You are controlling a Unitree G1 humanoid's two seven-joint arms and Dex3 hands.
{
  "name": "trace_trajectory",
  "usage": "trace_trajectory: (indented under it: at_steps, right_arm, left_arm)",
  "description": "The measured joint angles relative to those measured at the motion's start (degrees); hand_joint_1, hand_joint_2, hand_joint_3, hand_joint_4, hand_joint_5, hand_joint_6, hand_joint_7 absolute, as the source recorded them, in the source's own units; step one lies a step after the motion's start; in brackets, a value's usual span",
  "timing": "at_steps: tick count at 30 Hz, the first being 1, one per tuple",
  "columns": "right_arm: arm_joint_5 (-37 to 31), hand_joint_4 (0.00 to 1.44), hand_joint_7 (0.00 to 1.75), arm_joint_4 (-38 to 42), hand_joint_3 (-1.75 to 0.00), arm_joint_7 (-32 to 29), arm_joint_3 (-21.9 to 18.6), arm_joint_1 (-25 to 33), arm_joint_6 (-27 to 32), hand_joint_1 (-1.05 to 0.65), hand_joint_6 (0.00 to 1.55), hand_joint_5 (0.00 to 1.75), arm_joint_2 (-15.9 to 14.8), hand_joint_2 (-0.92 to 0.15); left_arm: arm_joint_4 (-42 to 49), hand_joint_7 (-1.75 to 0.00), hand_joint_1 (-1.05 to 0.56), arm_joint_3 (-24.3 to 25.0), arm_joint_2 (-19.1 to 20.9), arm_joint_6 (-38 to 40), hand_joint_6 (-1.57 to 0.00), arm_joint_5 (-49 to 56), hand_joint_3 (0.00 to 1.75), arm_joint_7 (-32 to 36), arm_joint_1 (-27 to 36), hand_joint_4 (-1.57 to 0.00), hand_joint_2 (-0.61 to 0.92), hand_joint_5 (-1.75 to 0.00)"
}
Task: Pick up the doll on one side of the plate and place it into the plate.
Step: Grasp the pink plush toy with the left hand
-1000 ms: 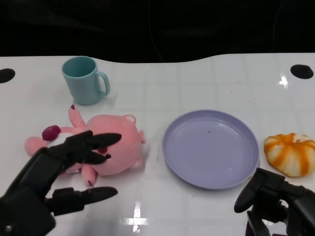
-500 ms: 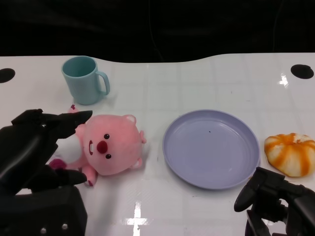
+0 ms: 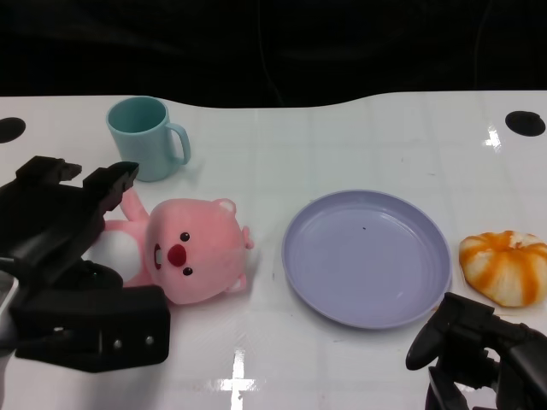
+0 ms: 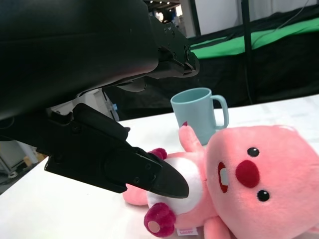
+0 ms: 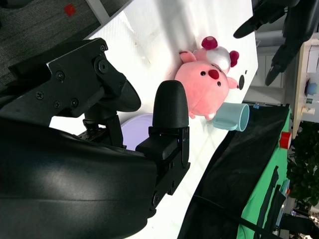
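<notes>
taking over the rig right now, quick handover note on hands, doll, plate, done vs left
Left hand: open, fingers spread near the pink doll's body end, no grip visible yet.
Right hand: above the near table edge, holding nothing; whether its fingers are curled is unclear.
Doll lies on its back in front of the teal mug and left of the purple plate, which has nothing in it.
Done: nothing yet, still reaching to the doll. Left: grasp, lift, place in plate.

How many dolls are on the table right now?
1. The pink doll lies left of the purple plate, by the left hand. Anything under that hand could be hidden.
</notes>
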Motion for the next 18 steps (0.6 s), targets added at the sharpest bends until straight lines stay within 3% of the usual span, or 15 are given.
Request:
trace_trajectory:
  at_steps: [9, 18]
  right_arm:
    - [-0.03, 0.59, 1.61, -0.25, -1.15, 0.02, 0.00, 0.61, 0.04, -0.02, 0.44, 1.75, -0.07, -0.65]
    - [-0.03, 0.59, 1.60, -1.03, -1.14, 0.01, 0.03, 1.15, 0.06, -0.03, 0.45, 1.75, -0.09, -0.65]
  left_arm:
    - [14.99, 0.00, -0.73, -5.76, -0.66, -0.75, -0.20, 0.61, 0.01, 2.89, -7.86, -0.01, 0.92, -0.39]
    - [27.54, 0.00, -0.73, -11.84, -4.19, -0.36, -0.19, 0.95, 0.01, 4.25, -14.61, -0.01, 0.92, -0.37]
